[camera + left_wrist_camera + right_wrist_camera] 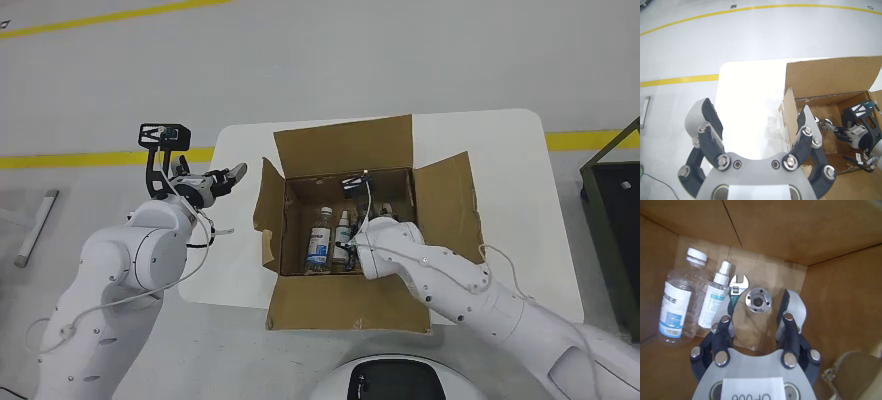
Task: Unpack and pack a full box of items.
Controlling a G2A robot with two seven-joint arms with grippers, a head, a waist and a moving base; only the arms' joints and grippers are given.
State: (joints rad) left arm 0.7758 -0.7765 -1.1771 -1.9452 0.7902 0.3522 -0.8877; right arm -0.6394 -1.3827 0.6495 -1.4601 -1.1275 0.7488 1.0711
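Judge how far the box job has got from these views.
Done: the cardboard box has its flaps open. In hand: nothing; the open right gripper hangs inside over the flange, the open left gripper beside the box. Left, seemingly: lifting out the water bottle, spray bottle, adjustable wrench and flange, then repacking.

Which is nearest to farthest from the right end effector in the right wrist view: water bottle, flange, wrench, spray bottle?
From the right end effector:
1. Flange, between its open jaws.
2. Wrench, beside one jaw.
3. Spray bottle, beyond the wrench.
4. Water bottle, outermost in the row.
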